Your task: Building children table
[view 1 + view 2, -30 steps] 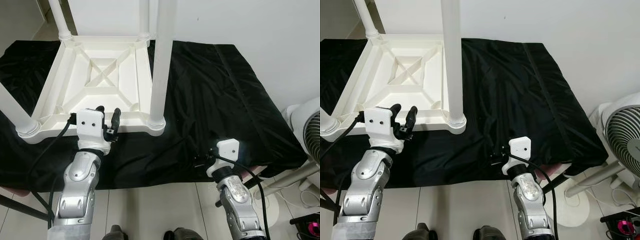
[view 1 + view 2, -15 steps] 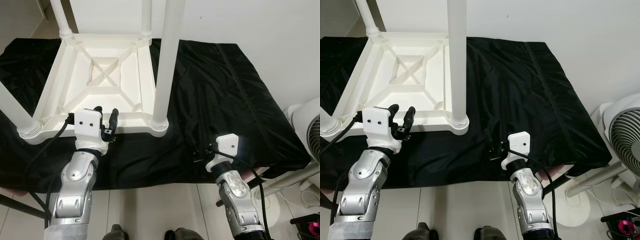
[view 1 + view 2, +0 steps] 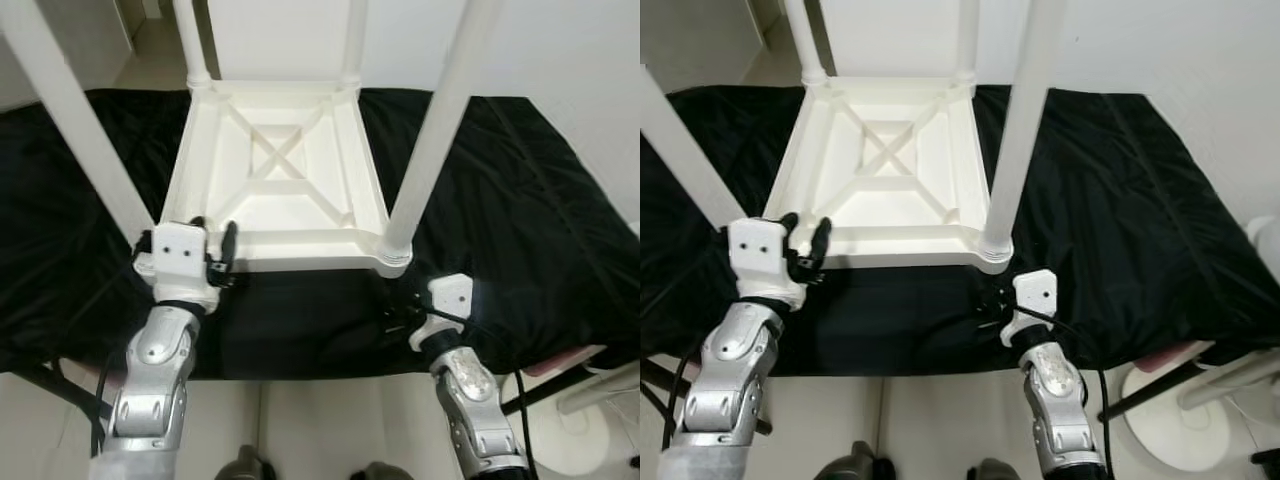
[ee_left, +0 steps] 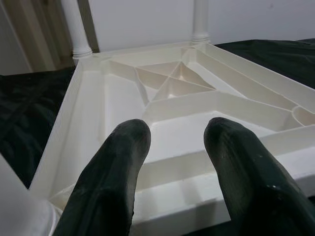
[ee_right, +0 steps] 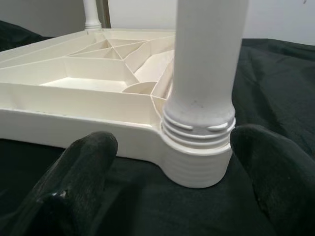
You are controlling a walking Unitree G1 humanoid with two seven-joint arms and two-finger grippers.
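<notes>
upturned white table (image 3: 275, 185) (on black cloth (image 3: 500, 200))

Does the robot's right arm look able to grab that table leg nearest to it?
Probably yes: the right gripper is open, its fingers spread either side of the leg, with only black cloth around it.

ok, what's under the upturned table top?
The white table top lies upside down on a black cloth. Whatever the cloth covers is hidden. Left gripper hovers at its near rim, right gripper faces a corner leg.
</notes>
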